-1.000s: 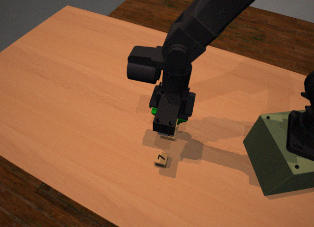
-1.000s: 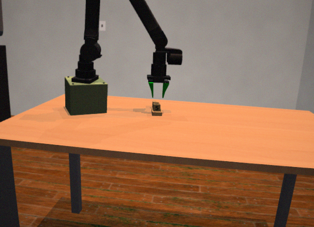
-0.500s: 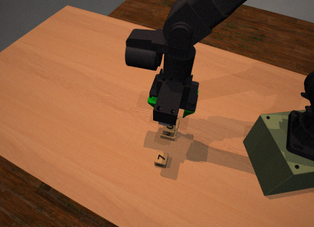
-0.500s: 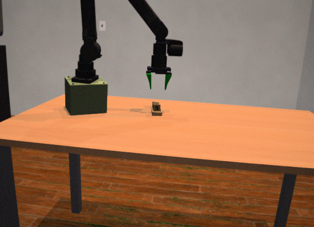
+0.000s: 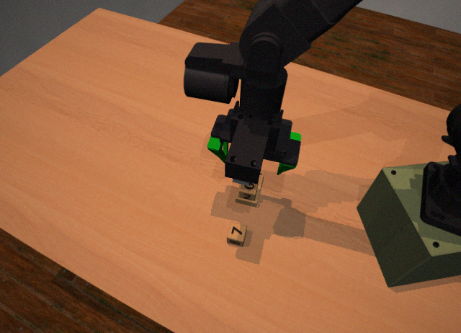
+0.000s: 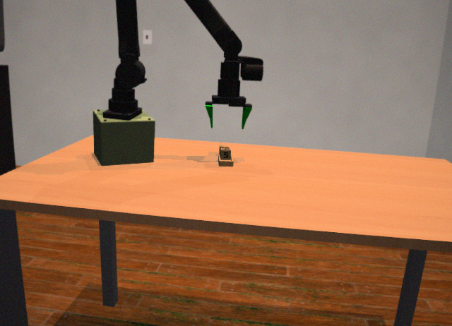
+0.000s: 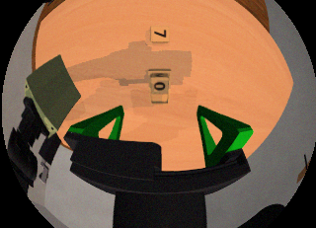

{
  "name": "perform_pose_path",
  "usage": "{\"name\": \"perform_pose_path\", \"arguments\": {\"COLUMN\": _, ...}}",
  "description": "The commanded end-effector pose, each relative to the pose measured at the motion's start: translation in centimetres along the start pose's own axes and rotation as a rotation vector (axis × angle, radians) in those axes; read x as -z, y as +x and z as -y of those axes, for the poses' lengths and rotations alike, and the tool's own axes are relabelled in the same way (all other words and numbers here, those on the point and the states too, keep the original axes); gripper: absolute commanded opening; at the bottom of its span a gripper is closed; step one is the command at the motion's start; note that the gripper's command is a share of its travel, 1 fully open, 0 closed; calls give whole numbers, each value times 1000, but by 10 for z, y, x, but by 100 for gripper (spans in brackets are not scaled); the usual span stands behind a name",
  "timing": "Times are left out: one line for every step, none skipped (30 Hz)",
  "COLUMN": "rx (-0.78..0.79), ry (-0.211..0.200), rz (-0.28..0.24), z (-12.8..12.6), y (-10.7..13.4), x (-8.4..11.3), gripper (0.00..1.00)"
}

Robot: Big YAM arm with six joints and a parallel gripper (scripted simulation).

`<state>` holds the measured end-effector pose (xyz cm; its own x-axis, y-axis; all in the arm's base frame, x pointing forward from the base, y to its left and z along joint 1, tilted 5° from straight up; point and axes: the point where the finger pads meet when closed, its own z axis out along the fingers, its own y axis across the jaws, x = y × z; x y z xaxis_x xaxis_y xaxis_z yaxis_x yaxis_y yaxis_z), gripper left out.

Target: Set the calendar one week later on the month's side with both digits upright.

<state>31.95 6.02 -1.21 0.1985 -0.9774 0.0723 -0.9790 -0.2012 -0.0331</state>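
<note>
The tray [image 5: 245,202] [image 6: 226,163] [image 7: 160,70] lies on the table, partly hidden by the gripper in the top view. One cube [image 5: 248,191] [image 6: 225,154] [image 7: 159,84] stands in it. The wrist view shows a sideways 0 on its top; the top view shows a sideways 2 on a side, and the exterior view shows a 5. The other cube [image 5: 236,233] [image 7: 159,35] lies outside the tray on the table, a sideways 7 on top. The month's name is not readable. My gripper [image 5: 251,168] [image 6: 227,128] [image 7: 160,109] is wide open and empty, above the tray.
The arm's green base block [image 5: 387,228] [image 6: 123,142] [image 7: 53,92] stands on the table [image 5: 112,135] [image 6: 310,191], to the tray's right in the top view and to its left in the exterior view. The arm's shadow falls around the cubes.
</note>
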Motion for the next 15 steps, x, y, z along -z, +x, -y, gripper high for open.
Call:
{"name": "perform_pose_path", "arguments": {"rx": -9, "ry": 56, "rz": 1, "z": 23, "y": -2, "x": 21, "gripper": 100}}
{"name": "perform_pose_path", "arguments": {"rx": -9, "ry": 56, "rz": 1, "z": 23, "y": -2, "x": 21, "gripper": 100}}
{"name": "perform_pose_path", "arguments": {"rx": -9, "ry": 56, "rz": 1, "z": 23, "y": -2, "x": 21, "gripper": 100}}
{"name": "perform_pose_path", "arguments": {"rx": -10, "ry": 56, "rz": 1, "z": 23, "y": -2, "x": 21, "gripper": 100}}
{"name": "perform_pose_path", "arguments": {"rx": -10, "ry": 56, "rz": 1, "z": 23, "y": -2, "x": 21, "gripper": 100}}
{"name": "perform_pose_path", "arguments": {"rx": -11, "ry": 56, "rz": 1, "z": 23, "y": -2, "x": 21, "gripper": 100}}
{"name": "perform_pose_path", "arguments": {"rx": -13, "ry": 57, "rz": 1, "z": 23, "y": -3, "x": 21, "gripper": 100}}
{"name": "perform_pose_path", "arguments": {"rx": -16, "ry": 57, "rz": 2, "z": 24, "y": -3, "x": 21, "gripper": 100}}
{"name": "perform_pose_path", "arguments": {"rx": -16, "ry": 57, "rz": 2, "z": 24, "y": -3, "x": 21, "gripper": 100}}
{"name": "perform_pose_path", "arguments": {"rx": -16, "ry": 57, "rz": 2, "z": 24, "y": -3, "x": 21, "gripper": 100}}
{"name": "perform_pose_path", "arguments": {"rx": -21, "ry": 58, "rz": 2, "z": 24, "y": -4, "x": 21, "gripper": 100}}
{"name": "perform_pose_path", "arguments": {"rx": -29, "ry": 58, "rz": 2, "z": 24, "y": -5, "x": 22, "gripper": 100}}
{"name": "perform_pose_path", "arguments": {"rx": -41, "ry": 59, "rz": 3, "z": 25, "y": -5, "x": 22, "gripper": 100}}
{"name": "perform_pose_path", "arguments": {"rx": -55, "ry": 59, "rz": 3, "z": 25, "y": -5, "x": 22, "gripper": 100}}
{"name": "perform_pose_path", "arguments": {"rx": -72, "ry": 57, "rz": 4, "z": 25, "y": -6, "x": 21, "gripper": 100}}
